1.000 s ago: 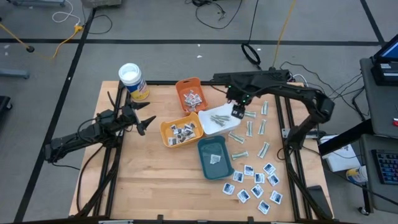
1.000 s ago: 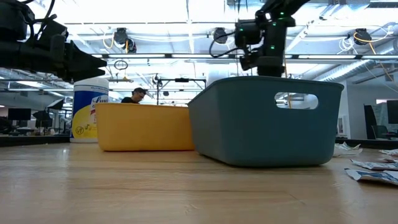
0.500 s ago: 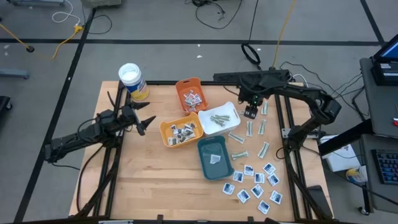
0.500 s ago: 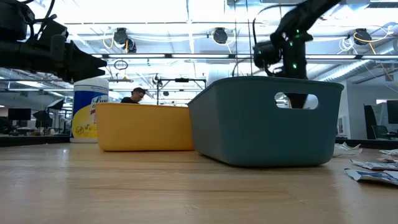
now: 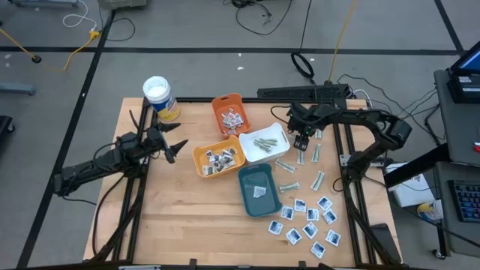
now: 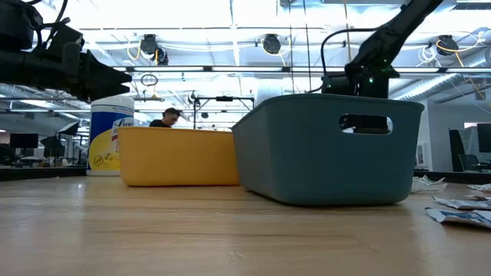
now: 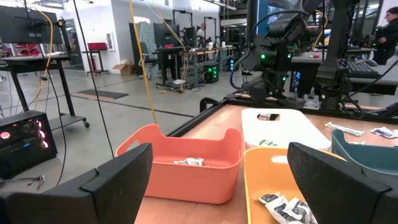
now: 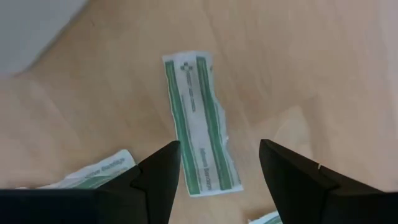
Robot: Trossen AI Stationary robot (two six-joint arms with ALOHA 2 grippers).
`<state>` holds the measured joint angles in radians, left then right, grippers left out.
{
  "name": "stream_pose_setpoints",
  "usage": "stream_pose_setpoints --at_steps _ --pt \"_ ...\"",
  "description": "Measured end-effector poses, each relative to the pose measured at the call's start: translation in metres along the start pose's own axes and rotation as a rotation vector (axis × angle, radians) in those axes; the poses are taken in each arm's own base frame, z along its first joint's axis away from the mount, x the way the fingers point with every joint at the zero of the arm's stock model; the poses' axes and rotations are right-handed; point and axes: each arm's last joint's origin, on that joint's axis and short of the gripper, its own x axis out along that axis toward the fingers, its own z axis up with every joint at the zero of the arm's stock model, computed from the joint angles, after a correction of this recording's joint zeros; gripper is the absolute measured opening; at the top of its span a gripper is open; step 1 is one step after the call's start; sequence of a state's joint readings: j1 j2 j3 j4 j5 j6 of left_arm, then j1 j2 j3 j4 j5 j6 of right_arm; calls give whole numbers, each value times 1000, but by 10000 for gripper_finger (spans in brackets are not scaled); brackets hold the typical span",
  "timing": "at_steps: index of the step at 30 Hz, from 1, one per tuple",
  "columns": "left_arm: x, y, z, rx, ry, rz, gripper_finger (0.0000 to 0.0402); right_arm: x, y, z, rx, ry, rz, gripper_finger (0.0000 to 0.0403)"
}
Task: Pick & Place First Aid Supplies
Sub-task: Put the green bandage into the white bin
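My right gripper [image 5: 301, 142] hangs open, low over the table just right of the white tray [image 5: 264, 145]. In the right wrist view its fingers [image 8: 219, 147] stand on either side of a pale strip with green print [image 8: 198, 146] that lies flat on the wood, untouched. More strips [image 5: 315, 153] and square white sachets [image 5: 307, 219] lie flat to the right and near right. Packets also lie in the orange tray [image 5: 230, 114], yellow tray [image 5: 217, 158], white tray and teal tray [image 5: 259, 190]. My left gripper [image 5: 178, 146] waits open at the table's left.
The white-lidded canister [image 5: 160, 97] stands at the far left corner. The four trays sit clustered mid-table, and the teal tray [image 6: 330, 149] hides the right gripper's fingers in the low view. Bare wood lies at the near left. A person [image 6: 165, 117] shows in the room beyond.
My right gripper has moved from above the white tray's right end toward the table's right edge, then gone down until it hangs low over a strip beside that tray. In the low view it has sunk behind the teal tray.
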<state>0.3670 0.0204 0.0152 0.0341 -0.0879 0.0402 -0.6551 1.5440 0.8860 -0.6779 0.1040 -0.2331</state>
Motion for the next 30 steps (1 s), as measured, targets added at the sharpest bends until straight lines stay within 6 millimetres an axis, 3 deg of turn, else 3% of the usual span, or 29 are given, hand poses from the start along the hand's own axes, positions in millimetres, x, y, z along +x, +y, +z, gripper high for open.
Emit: stream_pose_setpoints --at_steps 9,12,18,24,30 --pt "0 0 0 0 0 0 379 12 2 -8 -24 3 1 198" --pt "0 0 0 0 0 0 379 12 2 -8 -24 1 5 151" --pt "0 0 0 0 0 0 379 13 2 -8 -11 2 -1 13" --pt "0 0 0 0 0 0 379 3 1 -8 32 79 12 2" --pt "0 0 0 0 0 0 379 -26 -5 4 41 126 22 1"
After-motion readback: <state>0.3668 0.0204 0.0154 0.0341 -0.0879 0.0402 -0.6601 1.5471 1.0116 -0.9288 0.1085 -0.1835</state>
